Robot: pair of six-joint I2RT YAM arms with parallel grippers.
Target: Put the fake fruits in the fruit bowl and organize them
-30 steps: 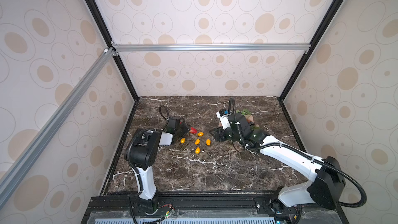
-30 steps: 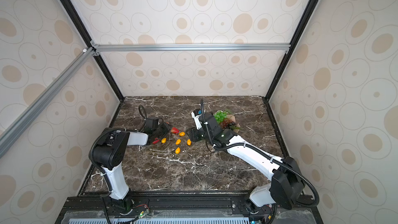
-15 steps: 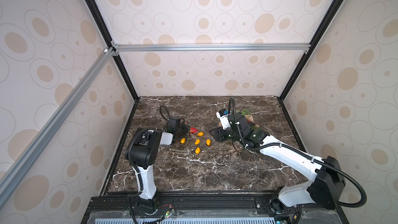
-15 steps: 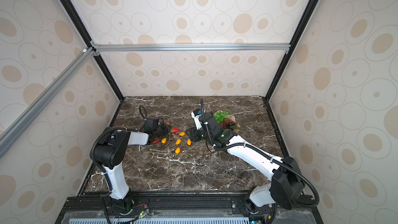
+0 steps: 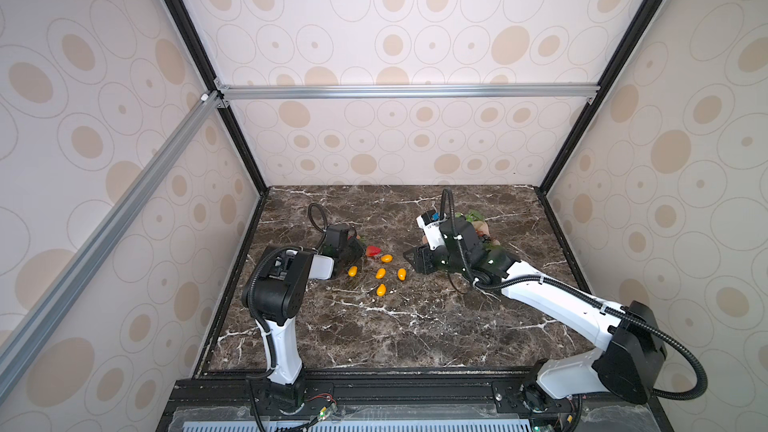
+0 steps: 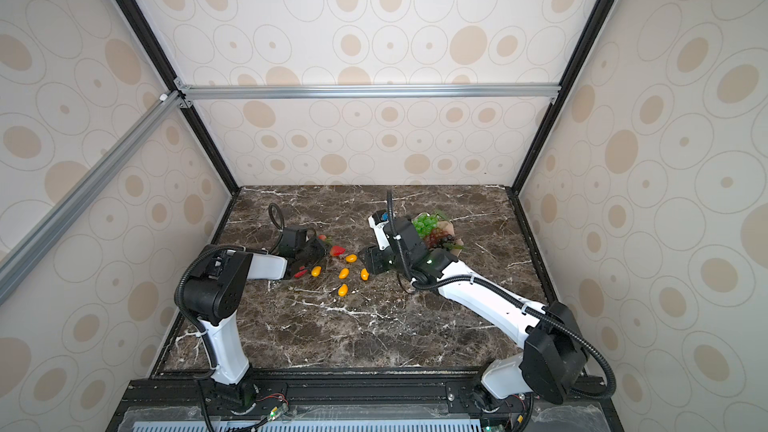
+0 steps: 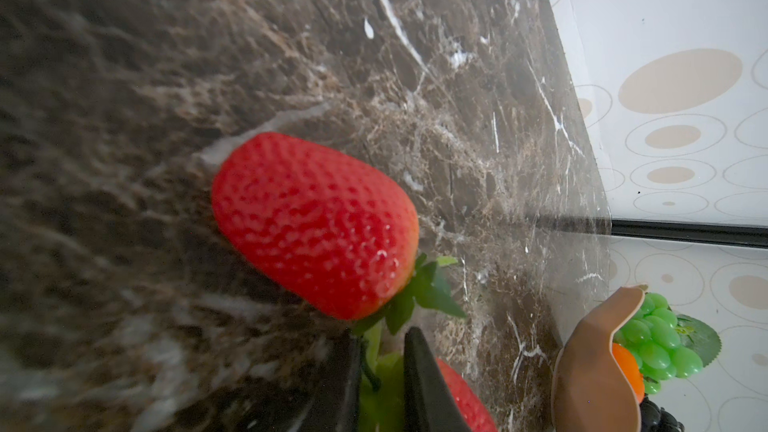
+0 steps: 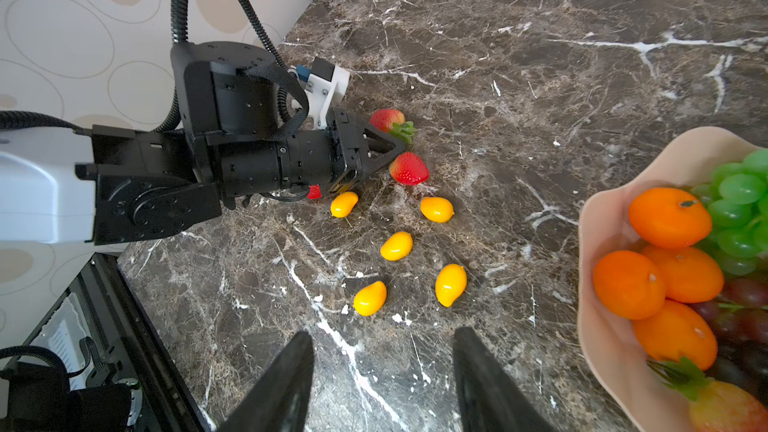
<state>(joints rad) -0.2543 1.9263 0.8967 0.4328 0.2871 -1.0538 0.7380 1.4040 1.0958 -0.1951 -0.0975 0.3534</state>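
**Left hand nipped strawberry leaves as kumquats lay loose on the marble**

Nearest the camera, a black slotted base rail (image 5: 415, 386) carried both arms at the front edge of the dark brown, white-veined marble counter (image 5: 374, 326). The left arm (image 5: 278, 284) rose from its base and folded forward, forearm low and level. The right arm (image 5: 552, 305) stretched low toward the middle. The right hand (image 8: 382, 332) hovered over the counter with its fingers spread wide and nothing between them.

Just beyond it, five small yellow-orange oval kumquats (image 8: 397, 246) lay scattered on the marble, each apart from the others. Past them the left hand (image 8: 399, 145) lay close to the counter, its black fingers (image 7: 419, 367) pressed nearly together and pinching green strawberry leaves (image 7: 376, 351). A glossy red plastic strawberry (image 8: 409, 168) sat just beside the fingertips, and a second strawberry (image 8: 388, 118) sat on their far side. Which berry owned the leaves was unclear.

Farther right stood the shallow pale pink wavy-rimmed fruit bowl (image 8: 590, 243). It held round orange tangerines (image 8: 669, 218), a green grape bunch (image 6: 424, 224) and red-purple grapes (image 6: 438, 238).

Behind everything rose cream walls printed with beige ovals (image 5: 395, 35), black frame posts (image 5: 237, 139) and an aluminium crossbar (image 5: 407, 91).
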